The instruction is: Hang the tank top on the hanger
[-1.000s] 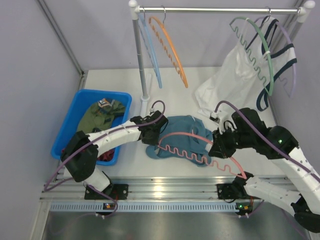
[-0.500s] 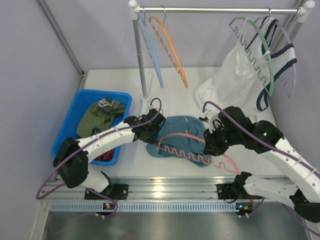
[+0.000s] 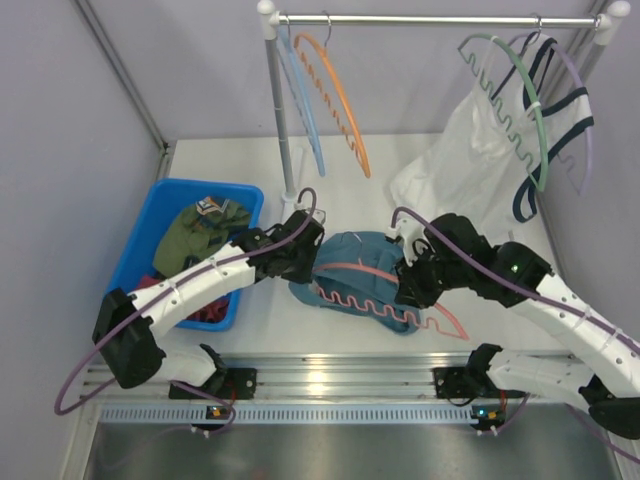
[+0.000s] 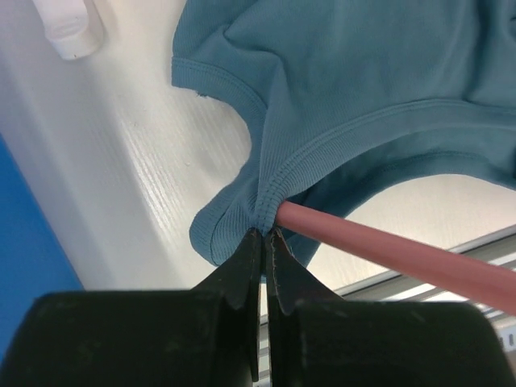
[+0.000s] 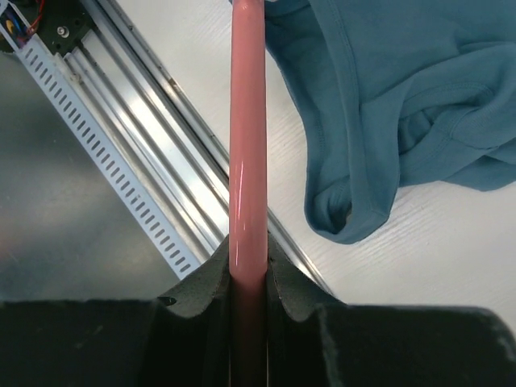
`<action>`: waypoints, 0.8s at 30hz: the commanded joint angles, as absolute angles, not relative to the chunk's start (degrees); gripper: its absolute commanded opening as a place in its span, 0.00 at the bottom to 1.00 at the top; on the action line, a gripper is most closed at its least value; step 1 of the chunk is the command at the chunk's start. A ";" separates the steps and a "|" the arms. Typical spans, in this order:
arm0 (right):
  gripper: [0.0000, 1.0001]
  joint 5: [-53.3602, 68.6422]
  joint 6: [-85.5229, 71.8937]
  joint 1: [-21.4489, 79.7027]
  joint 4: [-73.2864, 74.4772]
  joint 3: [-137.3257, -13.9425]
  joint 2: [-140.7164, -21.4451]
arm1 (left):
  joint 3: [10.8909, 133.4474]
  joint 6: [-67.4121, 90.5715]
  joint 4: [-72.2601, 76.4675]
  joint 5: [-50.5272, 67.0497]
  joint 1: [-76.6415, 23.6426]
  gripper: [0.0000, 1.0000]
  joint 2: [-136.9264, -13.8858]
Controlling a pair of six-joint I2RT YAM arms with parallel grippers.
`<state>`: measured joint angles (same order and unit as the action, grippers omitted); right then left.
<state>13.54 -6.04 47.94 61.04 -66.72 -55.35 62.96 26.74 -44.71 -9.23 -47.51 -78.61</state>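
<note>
The teal tank top [image 3: 360,255] lies bunched on the white table between the arms. The salmon hanger [image 3: 372,300] lies across it, its left end pushed into the fabric. My left gripper [image 3: 305,262] is shut on the tank top's ribbed edge [image 4: 278,181], right where the hanger's rod [image 4: 387,254] enters the cloth; its tips [image 4: 264,234] pinch the fabric. My right gripper [image 3: 408,285] is shut on the hanger's rod [image 5: 246,121], tips [image 5: 247,254] clamped round it. A tank top fold [image 5: 387,97] lies to the right of that rod.
A blue bin [image 3: 150,250] with an olive garment [image 3: 205,230] stands at left. The rack pole [image 3: 282,120] rises behind the tank top, its white foot [image 4: 68,28] close by. An orange hanger [image 3: 345,100] and a purple hanger holding a white top [image 3: 480,150] hang on the rail. An aluminium rail [image 3: 320,380] runs along the near edge.
The left gripper has risen and the right one has moved left and a little farther back. The hanger has slid left, deeper into the tank top, and the fabric has bunched up more.
</note>
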 commanded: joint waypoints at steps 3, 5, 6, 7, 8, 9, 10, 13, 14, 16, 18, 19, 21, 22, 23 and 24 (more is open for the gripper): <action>0.00 11.16 -3.43 49.04 51.34 -65.13 -53.53 | 69.25 23.73 -48.69 -9.23 -48.25 0.00 -75.94; 0.00 10.37 -2.73 49.04 50.45 -64.16 -53.00 | 70.65 22.95 -50.00 -9.40 -48.43 0.00 -75.76; 0.00 10.55 -2.38 49.13 49.93 -63.90 -52.65 | 71.10 22.77 -50.53 -9.58 -48.43 0.00 -75.76; 0.00 10.37 -2.11 49.13 48.53 -63.20 -52.21 | 71.63 22.33 -50.89 -9.58 -48.43 0.00 -75.59; 0.00 9.94 -1.59 49.13 48.25 -63.11 -51.60 | 72.85 21.63 -51.76 -9.58 -48.69 0.00 -75.59; 0.00 9.50 -1.23 49.22 47.90 -63.11 -51.33 | 73.56 21.27 -52.20 -9.67 -48.95 0.00 -75.59; 0.00 8.01 -0.88 49.22 47.29 -63.11 -51.07 | 74.17 20.75 -52.64 -9.67 -49.13 0.00 -75.67; 0.00 6.77 -0.44 49.39 46.06 -63.37 -49.58 | 77.16 18.73 -54.92 -10.63 -50.36 0.00 -76.37; 0.00 6.42 -0.44 49.39 45.45 -63.46 -49.14 | 78.56 17.94 -55.63 -11.16 -50.97 0.00 -76.64; 0.00 6.68 1.58 49.39 45.26 -64.16 -48.87 | 79.62 17.49 -57.21 -13.09 -51.59 0.00 -77.43; 0.00 7.82 2.02 49.48 44.48 -64.16 -49.22 | 80.94 17.49 -57.22 -14.14 -52.47 0.00 -77.52; 0.00 8.87 2.02 49.66 44.21 -63.90 -49.57 | 81.82 17.75 -57.04 -14.24 -52.64 0.00 -77.43; 0.00 9.23 2.11 50.10 43.16 -62.33 -49.83 | 82.96 18.37 -57.30 -16.59 -52.82 0.00 -77.61; 0.00 9.32 2.11 50.27 42.81 -61.71 -49.83 | 84.10 18.89 -57.91 -17.83 -52.91 0.00 -77.69; 0.00 9.32 1.94 50.71 41.58 -61.18 -49.57 | 84.55 19.07 -58.27 -18.71 -52.91 0.00 -77.70; 0.00 9.75 1.85 50.89 40.70 -59.69 -49.22 | 84.90 19.25 -58.53 -20.46 -53.00 0.00 -77.70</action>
<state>8.67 0.97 49.34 48.66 -61.12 -49.98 81.60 19.29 -56.29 -15.59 -52.64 -77.43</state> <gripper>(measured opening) 0.142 0.034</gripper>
